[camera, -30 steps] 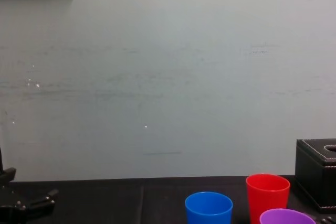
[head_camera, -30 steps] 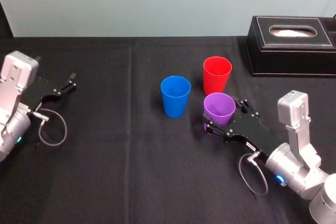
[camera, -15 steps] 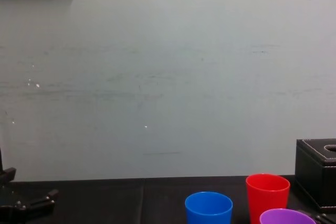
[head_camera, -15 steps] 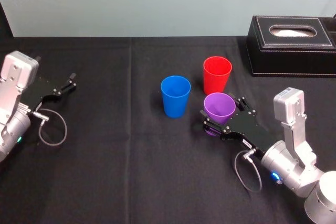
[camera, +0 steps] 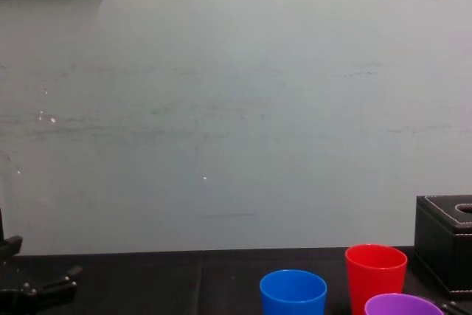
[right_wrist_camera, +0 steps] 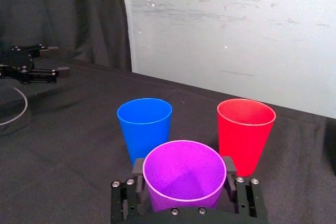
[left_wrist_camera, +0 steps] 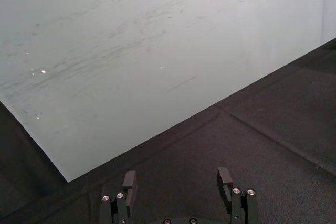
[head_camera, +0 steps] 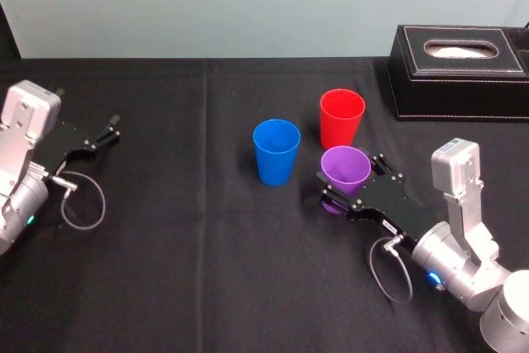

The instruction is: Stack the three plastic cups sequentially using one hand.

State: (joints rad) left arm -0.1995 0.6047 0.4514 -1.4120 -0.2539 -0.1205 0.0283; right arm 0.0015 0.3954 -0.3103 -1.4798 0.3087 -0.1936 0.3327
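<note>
Three upright cups: blue cup (head_camera: 276, 150) left, red cup (head_camera: 342, 117) far right, purple cup (head_camera: 345, 167) nearest, between the right gripper's open fingers. Far left, the left gripper (left_wrist_camera: 176, 179) lies parked, fingers spread.

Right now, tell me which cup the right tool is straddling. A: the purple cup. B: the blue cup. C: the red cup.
A: in the right wrist view the purple cup sits inside the right tool, while the blue cup and red cup stand free beyond it.
</note>
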